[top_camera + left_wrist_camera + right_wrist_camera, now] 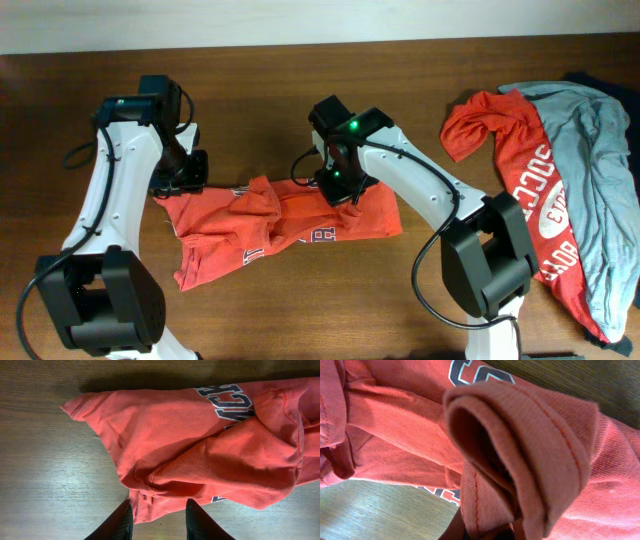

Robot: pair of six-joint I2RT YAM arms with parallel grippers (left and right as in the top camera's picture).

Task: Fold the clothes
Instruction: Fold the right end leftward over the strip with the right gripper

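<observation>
An orange-red T-shirt [285, 225] with dark and white lettering lies crumpled in the middle of the table. My right gripper [340, 190] is over its right part. In the right wrist view it [495, 532] is shut on a hemmed sleeve opening [520, 445], which stands up as a tube in front of the camera. My left gripper [180, 178] is at the shirt's left end. In the left wrist view its jaws [160, 522] stand open, with a corner of the shirt [150, 510] lying well below the fingers [122, 522], not pinched.
A heap lies at the right edge of the table: a second red shirt [530, 180] lettered "SOCC", with a grey-blue shirt [600, 150] draped over it. Something dark [590, 80] shows behind the heap. Bare wood [330, 310] lies in front of the T-shirt.
</observation>
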